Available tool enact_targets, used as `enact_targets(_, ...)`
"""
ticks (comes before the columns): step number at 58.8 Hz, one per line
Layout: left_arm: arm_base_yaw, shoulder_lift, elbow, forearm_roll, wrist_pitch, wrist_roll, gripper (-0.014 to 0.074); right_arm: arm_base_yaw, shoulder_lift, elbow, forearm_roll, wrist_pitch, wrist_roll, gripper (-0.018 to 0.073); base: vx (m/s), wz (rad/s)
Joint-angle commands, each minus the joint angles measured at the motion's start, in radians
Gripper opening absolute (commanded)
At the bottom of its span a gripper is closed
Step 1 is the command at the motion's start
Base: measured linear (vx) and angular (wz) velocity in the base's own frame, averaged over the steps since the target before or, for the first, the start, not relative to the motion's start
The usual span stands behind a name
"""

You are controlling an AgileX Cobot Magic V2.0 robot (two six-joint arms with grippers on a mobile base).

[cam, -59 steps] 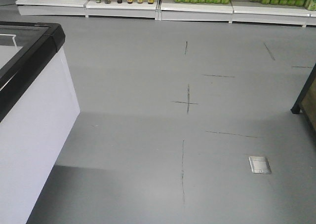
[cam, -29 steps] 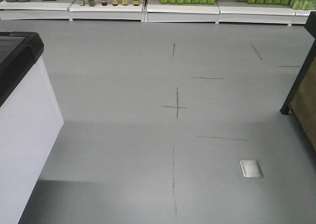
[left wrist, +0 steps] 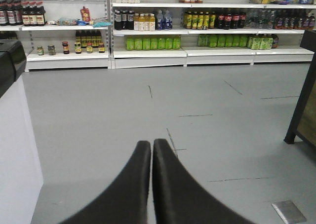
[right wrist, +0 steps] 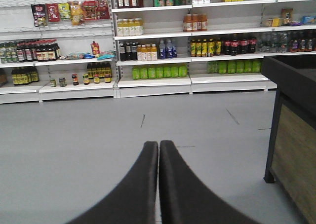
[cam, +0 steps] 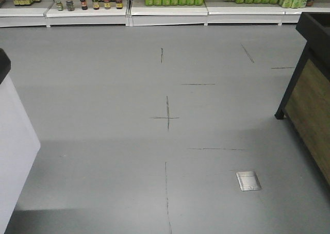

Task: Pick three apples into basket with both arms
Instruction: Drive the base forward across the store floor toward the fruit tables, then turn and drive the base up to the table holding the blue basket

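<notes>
No apples and no basket show in any view. In the left wrist view my left gripper (left wrist: pixel 151 143) is shut, its two black fingers pressed together with nothing between them, held over bare grey floor. In the right wrist view my right gripper (right wrist: pixel 158 144) is likewise shut and empty above the floor. The front view shows neither arm.
A white chest freezer with a black rim (cam: pixel 13 141) stands at the left. A black-framed wooden stand (cam: pixel 309 97) is at the right. Stocked store shelves (cam: pixel 170 4) line the far wall. A metal floor plate (cam: pixel 248 181) lies in the grey floor (cam: pixel 129 141).
The front view has swung to the right: the freezer has slid toward the left edge and the wooden stand has come further into view on the right.
</notes>
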Motion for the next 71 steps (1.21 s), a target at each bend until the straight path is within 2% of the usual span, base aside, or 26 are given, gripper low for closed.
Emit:
enact_targets(1, 0.003, -0.013, -0.025, -0.002, -0.071, 0.0, -0.0006, -0.005, -0.011, 0.011, -0.005, -0.074, -0.007, -0.0008, 0.16, -0.2)
enact_targets(33, 0.003, -0.013, -0.025, -0.002, -0.071, 0.0, -0.0006, -0.005, -0.011, 0.011, -0.005, -0.074, -0.007, -0.0008, 0.16, -0.26)
enact_targets(71, 0.003, -0.013, -0.025, -0.002, -0.071, 0.0, -0.0006, -0.005, -0.011, 0.011, -0.005, -0.074, -0.007, -0.0008, 0.13, -0.44)
